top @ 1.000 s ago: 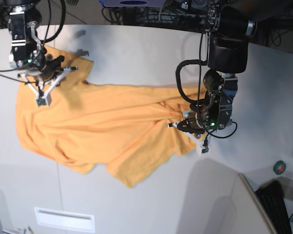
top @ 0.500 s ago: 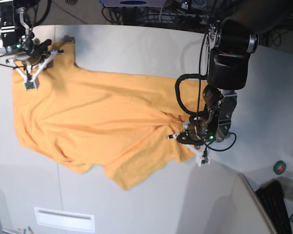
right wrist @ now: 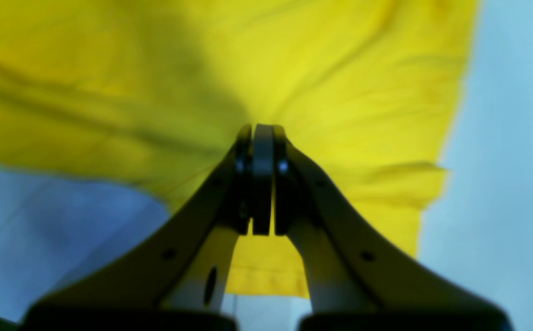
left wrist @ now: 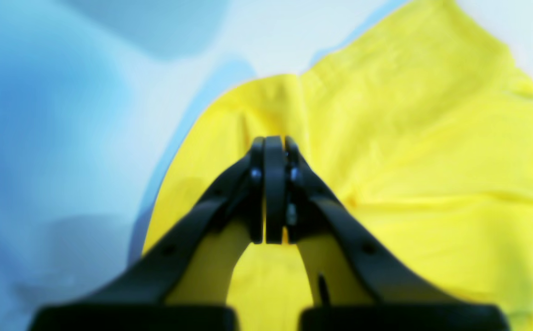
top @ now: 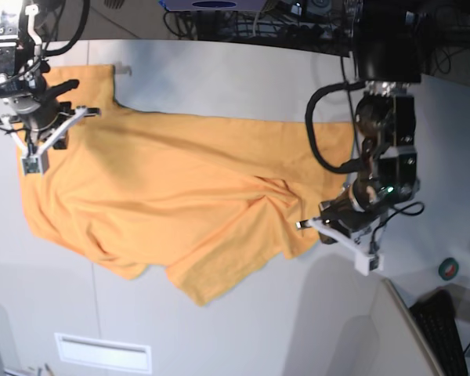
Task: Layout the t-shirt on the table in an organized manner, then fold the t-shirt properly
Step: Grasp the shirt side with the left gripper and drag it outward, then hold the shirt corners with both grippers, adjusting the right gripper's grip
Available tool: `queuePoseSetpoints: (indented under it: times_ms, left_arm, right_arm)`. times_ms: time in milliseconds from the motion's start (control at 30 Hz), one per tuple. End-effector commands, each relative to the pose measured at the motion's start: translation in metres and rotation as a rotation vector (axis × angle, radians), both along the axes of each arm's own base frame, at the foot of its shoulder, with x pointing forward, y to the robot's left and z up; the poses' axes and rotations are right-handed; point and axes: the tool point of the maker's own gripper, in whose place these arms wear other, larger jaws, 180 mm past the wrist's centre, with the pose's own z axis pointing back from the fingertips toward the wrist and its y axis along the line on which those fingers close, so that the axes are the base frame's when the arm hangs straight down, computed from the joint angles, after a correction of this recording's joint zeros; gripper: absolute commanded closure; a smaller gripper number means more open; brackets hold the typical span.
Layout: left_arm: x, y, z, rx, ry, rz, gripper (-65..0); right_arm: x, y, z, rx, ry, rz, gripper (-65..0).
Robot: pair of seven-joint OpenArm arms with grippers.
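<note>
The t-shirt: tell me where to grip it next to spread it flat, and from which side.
Probably the loose lower corner of the t-shirt, which hangs toward the base view's bottom edge and looks doubled over. Come in from the bare table below it, pinching the hem edge. Both the left gripper and right gripper are shut at the cloth's ends.

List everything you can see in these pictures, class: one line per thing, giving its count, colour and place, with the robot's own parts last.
t-shirt: one, orange-yellow, spread wrinkled across the middle of the table.
table: one, white-grey, under everything.
roll of tape: one, green and dark, at the table's right edge in the base view.
keyboard: one, black, lower right corner of the base view.
white panel: one, near the table's lower edge.
left gripper: one, black with black fingers, shut above the t-shirt's right end in the base view.
right gripper: one, black with black fingers, shut above the t-shirt's left end.
</note>
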Motion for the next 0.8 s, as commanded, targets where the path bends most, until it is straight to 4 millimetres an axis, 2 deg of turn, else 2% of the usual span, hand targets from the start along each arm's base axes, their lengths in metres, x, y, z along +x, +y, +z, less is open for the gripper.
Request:
queuePoseSetpoints:
  times_ms: [0, 100, 200, 267, 367, 433, 500, 600, 633, 667, 767]
  left_arm:
    - [0.002, 0.013, 0.021, -0.026, -0.069, 0.026, 0.0]
    - [-0.036, 0.039, 0.006, -0.114, -0.011, 0.073, 0.0]
    - [-0.069, 0.063, -0.017, -0.141, 0.055, 0.132, 0.0]
    - [-0.085, 0.083, -0.03, -0.148, 0.057, 0.216, -0.3]
    - [-0.101, 0.099, -0.045, -0.146, 0.046, 0.27, -14.2]
    - [-0.108, 0.093, -0.046, -0.177, 0.024, 0.233, -24.0]
    - [-0.115, 0.088, -0.041, -0.227, 0.001, 0.2, -37.0]
    - [-0.131, 0.098, -0.044, -0.276, 0.003, 0.244, -58.4]
    - [-0.134, 0.1, -0.048, -0.292, 0.007, 0.261, -62.5]
    - [-0.139, 0.101, -0.055, -0.305, 0.018, 0.28, -64.7]
    - [-0.143, 0.104, -0.072, -0.336, 0.039, 0.297, -62.9]
  right_arm:
    - [0.008, -0.011, 0.012, -0.01, -0.049, -0.033, 0.0]
    - [0.006, -0.03, 0.015, -0.01, -0.063, -0.107, 0.0]
    - [0.004, -0.036, 0.019, 0.007, -0.083, -0.09, 0.0]
    - [0.005, -0.04, 0.022, 0.034, -0.109, -0.098, -9.2]
    - [0.005, -0.055, 0.018, 0.076, -0.133, -0.144, -28.5]
    - [0.001, -0.071, 0.012, 0.095, -0.133, -0.182, -38.6]
    - [-0.006, -0.08, 0.003, 0.119, -0.119, -0.204, -41.0]
    - [-0.015, -0.092, -0.005, 0.123, -0.096, -0.203, -41.0]
    - [-0.017, -0.093, -0.009, 0.128, -0.087, -0.202, -41.0]
    - [-0.019, -0.096, -0.011, 0.13, -0.078, -0.204, -41.0]
    - [-0.024, -0.097, -0.018, 0.137, -0.06, -0.204, -41.0]
